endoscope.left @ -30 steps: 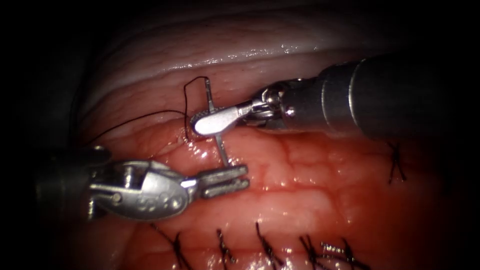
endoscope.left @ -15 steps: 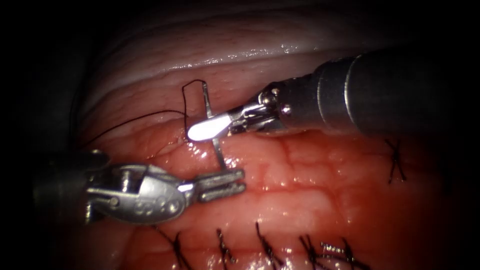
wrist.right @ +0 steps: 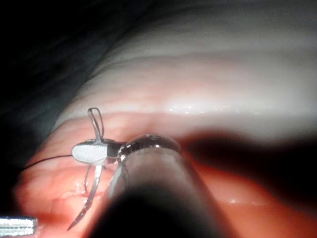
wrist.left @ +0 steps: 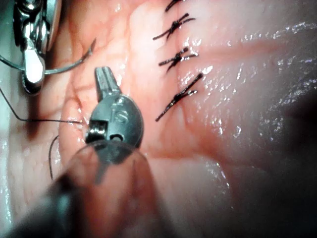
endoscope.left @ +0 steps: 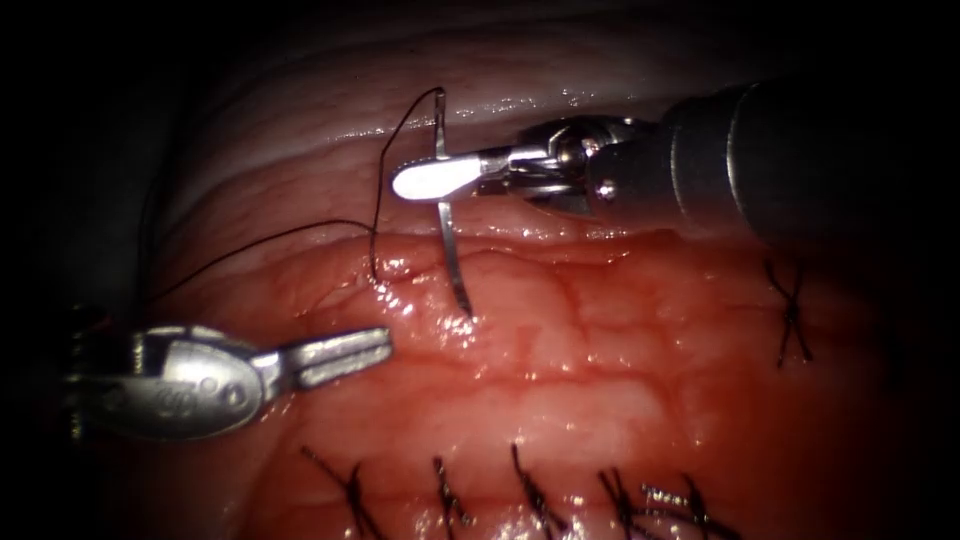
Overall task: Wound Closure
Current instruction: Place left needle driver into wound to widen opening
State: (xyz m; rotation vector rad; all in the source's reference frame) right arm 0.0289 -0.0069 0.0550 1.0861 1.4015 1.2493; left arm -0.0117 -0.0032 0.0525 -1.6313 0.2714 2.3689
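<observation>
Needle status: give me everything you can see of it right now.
The needle is a thin curved steel piece, held clear of the tissue. The right tool, jaws shut, grips it near its thread end. Its pointed tip hangs down just above the wet surface. Black thread runs from its top end down into the tissue. The left tool is apart from it.

Darkness surrounds the lit patch on every side but the bottom, deepest along the left and upper edges. The light falls from above and leaves wet, bright glints.
</observation>
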